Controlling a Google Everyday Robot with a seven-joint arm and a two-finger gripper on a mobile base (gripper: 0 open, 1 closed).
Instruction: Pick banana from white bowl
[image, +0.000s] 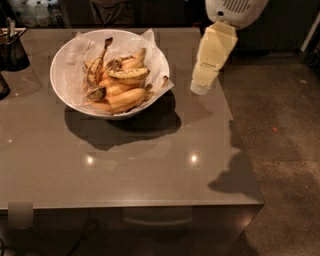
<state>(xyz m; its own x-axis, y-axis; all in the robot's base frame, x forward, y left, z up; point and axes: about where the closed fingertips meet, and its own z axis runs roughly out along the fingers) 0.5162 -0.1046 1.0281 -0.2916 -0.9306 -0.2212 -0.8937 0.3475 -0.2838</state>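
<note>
The white bowl, lined with crumpled white paper, stands at the back left of the grey table. It holds a heap of bananas. The banana, short, yellow and covered with dark speckles, lies on top of the heap, towards the right side. A darker, blotched banana stands up along the left of the heap. My gripper, cream-coloured, hangs down from the upper right. It is above the table just right of the bowl's rim, apart from the bowl and the bananas.
A small dark container stands at the table's back left corner, with another dark object at the left edge. The table's right edge drops to a speckled floor.
</note>
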